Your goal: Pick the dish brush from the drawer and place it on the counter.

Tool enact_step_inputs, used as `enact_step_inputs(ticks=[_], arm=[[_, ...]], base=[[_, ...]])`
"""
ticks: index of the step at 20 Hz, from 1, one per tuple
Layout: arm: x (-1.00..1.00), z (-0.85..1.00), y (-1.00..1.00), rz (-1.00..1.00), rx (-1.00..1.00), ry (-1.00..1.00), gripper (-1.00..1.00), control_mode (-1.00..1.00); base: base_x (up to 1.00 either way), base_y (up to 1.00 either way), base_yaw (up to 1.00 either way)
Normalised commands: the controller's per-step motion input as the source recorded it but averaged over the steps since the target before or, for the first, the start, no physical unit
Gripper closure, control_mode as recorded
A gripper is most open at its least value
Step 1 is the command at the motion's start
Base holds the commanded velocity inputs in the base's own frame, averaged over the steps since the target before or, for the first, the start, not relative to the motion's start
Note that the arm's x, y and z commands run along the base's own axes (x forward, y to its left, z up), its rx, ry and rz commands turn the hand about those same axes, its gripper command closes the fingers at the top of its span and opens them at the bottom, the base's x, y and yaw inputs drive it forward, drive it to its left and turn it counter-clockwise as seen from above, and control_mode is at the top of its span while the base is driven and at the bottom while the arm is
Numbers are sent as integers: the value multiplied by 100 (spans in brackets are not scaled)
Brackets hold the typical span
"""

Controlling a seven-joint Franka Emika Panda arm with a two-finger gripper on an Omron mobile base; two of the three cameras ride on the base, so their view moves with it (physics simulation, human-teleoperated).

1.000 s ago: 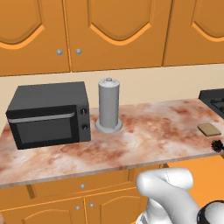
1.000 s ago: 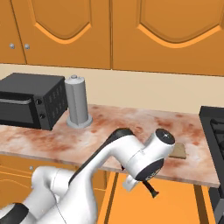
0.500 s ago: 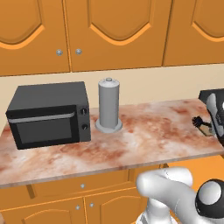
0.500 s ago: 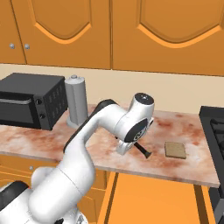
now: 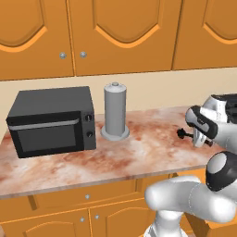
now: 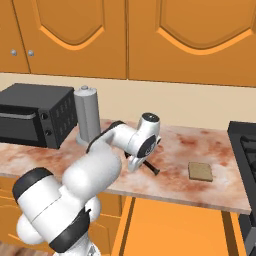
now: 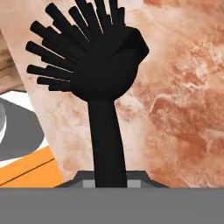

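Claw (image 6: pixel 150 163) shut tight on the dish brush (image 7: pixel 94 74), held by the thin handle, up over the counter (image 5: pixel 139 157). Looks light and stiff, with a bristly round head. Probably best held on the handle, not the springy bristles. Might roll a bit once let go.

Dish brush (image 6: pixel 151 167) above counter (image 6: pixel 210 190), sponge (image 6: pixel 200 171) to its right.

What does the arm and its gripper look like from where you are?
The arm is made of glossy white rounded segments with dark grey to black joint caps. The gripper sits at the end of a white hand with a dark band. No cables are visible.
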Motion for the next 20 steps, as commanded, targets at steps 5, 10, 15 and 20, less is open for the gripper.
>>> enact_step_inputs(ticks=[5, 10, 15, 20], arm=[[18, -90, 3, 2, 0, -2, 100, -100], [0, -26, 0, 0, 0, -11, -100, -100], [0, 13, 5, 0, 1, -16, -100, -100], [-16, 100, 14, 8, 8, -26, -100, -100]], base=[[0, 0, 0], [0, 0, 0], [0, 0, 0], [0, 0, 0]])
